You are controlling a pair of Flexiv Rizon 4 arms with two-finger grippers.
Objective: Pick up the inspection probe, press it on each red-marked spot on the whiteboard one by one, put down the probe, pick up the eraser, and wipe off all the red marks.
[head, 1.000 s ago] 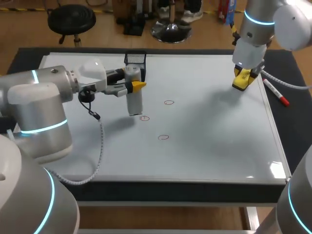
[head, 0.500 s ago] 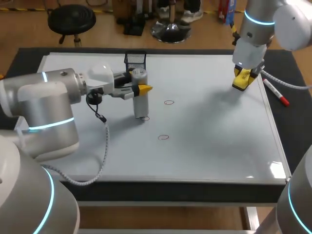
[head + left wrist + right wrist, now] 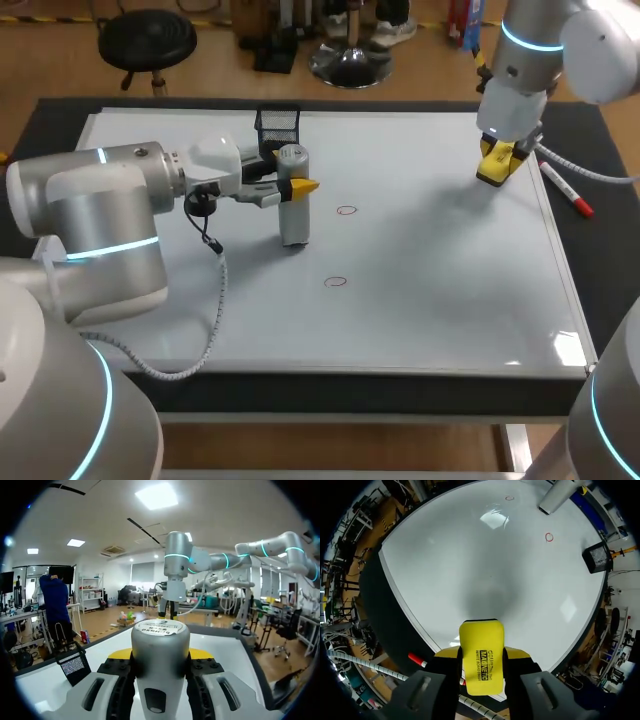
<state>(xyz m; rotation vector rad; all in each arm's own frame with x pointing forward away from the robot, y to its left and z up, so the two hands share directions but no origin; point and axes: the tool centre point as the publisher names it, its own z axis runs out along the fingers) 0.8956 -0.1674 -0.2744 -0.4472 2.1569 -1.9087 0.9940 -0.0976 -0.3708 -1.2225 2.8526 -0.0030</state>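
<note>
1. On the left half of the white whiteboard [image 3: 450, 290] that covers the worktop, my left gripper [image 3: 296, 186] pinches the upright silver cylindrical inspection probe [image 3: 294, 222] near its top. The probe's base sits on the board, just nearer than the black mesh basket [image 3: 278, 122].
2. I judge this to be a pressing step. Any mark under the probe is hidden, and two red circles lie uncovered: one to the right [image 3: 346, 210], one nearer [image 3: 335, 282].
3. The next move calls for lifting clear, then setting the tip squarely on a circle.
4. At the far right edge, my right gripper [image 3: 497, 163] clamps the yellow block eraser [image 3: 493, 174].
</note>
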